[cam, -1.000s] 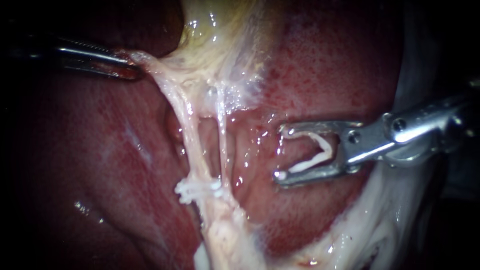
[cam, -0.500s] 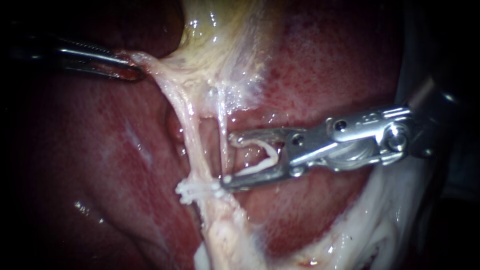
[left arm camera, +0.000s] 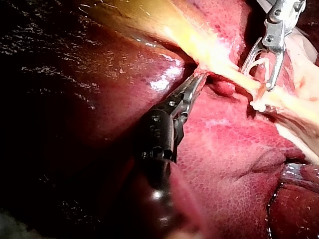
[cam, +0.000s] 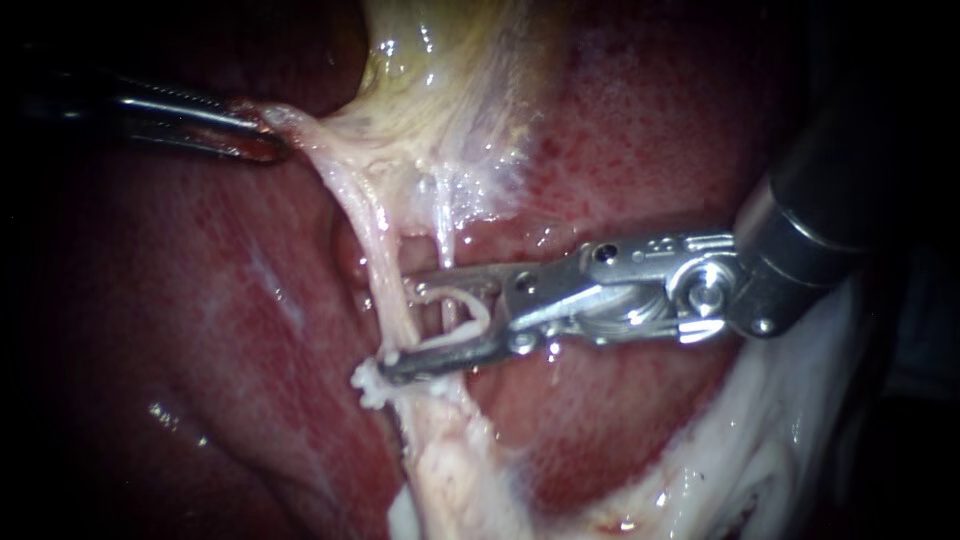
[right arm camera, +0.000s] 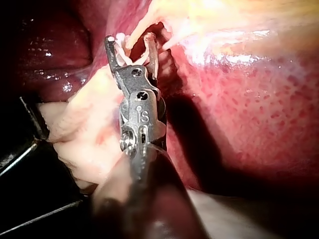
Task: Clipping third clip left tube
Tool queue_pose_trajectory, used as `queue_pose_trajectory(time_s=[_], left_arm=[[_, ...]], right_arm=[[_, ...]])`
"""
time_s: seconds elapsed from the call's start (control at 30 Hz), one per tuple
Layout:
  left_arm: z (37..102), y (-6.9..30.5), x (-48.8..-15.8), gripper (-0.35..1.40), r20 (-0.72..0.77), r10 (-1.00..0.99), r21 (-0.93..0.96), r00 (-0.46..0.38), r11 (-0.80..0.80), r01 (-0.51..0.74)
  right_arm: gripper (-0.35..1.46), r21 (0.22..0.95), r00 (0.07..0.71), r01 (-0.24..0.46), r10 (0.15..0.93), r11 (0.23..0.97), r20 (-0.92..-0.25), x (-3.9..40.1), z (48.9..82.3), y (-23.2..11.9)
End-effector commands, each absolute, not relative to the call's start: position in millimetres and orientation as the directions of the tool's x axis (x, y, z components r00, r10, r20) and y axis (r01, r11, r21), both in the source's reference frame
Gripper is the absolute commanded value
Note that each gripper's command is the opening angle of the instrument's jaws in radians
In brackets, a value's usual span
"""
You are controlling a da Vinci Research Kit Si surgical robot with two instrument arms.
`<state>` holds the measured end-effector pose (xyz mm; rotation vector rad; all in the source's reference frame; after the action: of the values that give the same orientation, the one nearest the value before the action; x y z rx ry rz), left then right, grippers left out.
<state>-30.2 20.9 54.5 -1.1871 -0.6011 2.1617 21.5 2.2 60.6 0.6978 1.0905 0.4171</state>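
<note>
- The left instrument (cam: 262,140) came in from the view's left. Its jaws were clamped on a pale fold of tissue at the edge of the gallbladder (cam: 450,60), and that fold looked stretched taut towards them.
- In the left wrist view the left instrument (left arm camera: 199,78) showed the same hold. Its slim jaws were pinched on the pale strand where it left the yellowish gallbladder (left arm camera: 149,20).
- The left tube (cam: 375,250) ran from that held fold down across the liver (cam: 200,300). The thinner right tube (cam: 443,240) ran just beside it.
- Low on the left tube sat the closed clips (cam: 368,383), white and bunched together.
- The right instrument (cam: 400,328) came in from the upper right. Its jaws stood wide apart, each touching one leg of an open clip (cam: 462,322) seated between them.
- The right tube crossed the gap between those jaws.
- The lower jaw's tip lay across the left tube just above the closed clips, and the upper jaw's tip met the tube higher up. The endoscope view did not settle whether the tube was fully inside the open clip.
- From the left wrist camera, the right instrument (left arm camera: 256,74) straddled the pale strand, with the closed clips (left arm camera: 258,104) just beyond its jaw tips.
- From the right wrist camera, the right instrument (right arm camera: 128,40) had a pale strand of tissue between its spread jaws.
</note>
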Motion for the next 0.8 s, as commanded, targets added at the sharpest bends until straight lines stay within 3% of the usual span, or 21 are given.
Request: queue_pose_trajectory(time_s=[0.03,0.4,0.8], left_arm=[[54.5,21.0,-30.2,-0.35,-0.592,0.685,-0.633,-0.425,-0.721,-0.281],[54.6,20.9,-30.2,-0.35,-0.592,0.685,-0.633,-0.425,-0.721,-0.281],[54.6,21.0,-30.3,-0.35,-0.592,0.685,-0.633,-0.425,-0.721,-0.282]], right_arm=[[0.5,0.7,0.416,0.029,0.628,0.714,-0.658,21.3,60.9,2.2],[0.49,0.742,0.381,0.089,0.665,0.665,-0.642,21.4,62.1,2.5],[0.49,0.76,0.34,0.103,0.695,0.642,-0.633,24.5,61.6,2.8]])
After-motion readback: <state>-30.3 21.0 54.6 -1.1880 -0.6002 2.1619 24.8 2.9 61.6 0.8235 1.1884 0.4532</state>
